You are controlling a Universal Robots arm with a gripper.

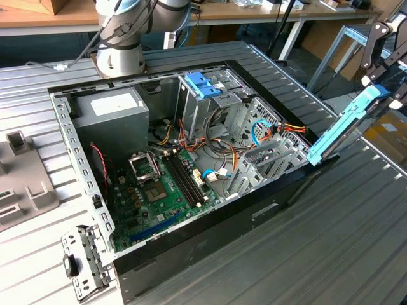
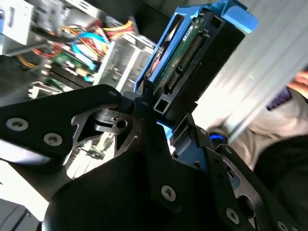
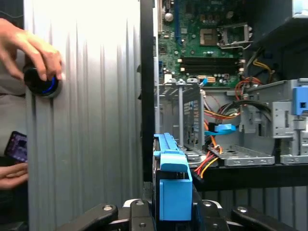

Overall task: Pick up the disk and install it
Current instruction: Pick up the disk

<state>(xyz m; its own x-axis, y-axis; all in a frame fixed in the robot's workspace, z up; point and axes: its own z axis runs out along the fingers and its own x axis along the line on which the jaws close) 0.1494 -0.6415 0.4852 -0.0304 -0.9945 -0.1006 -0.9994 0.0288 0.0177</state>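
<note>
Gripper [image 2: 163, 113] clenched on the disk [image 2: 192, 53], which is tilted at the exterior view's right by the open PC case [image 1: 191, 254]. Its lower end is near the rim — contact unclear. Arm cut off by frame edge — label side hidden.

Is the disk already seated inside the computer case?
No: in the exterior view the gripper holds the disk tilted, outside the computer case on the exterior view's right.

One disk [image 1: 346, 124], one computer case [image 1: 210, 244], two hands [image 3: 33, 45] [image 3: 12, 174]
</note>
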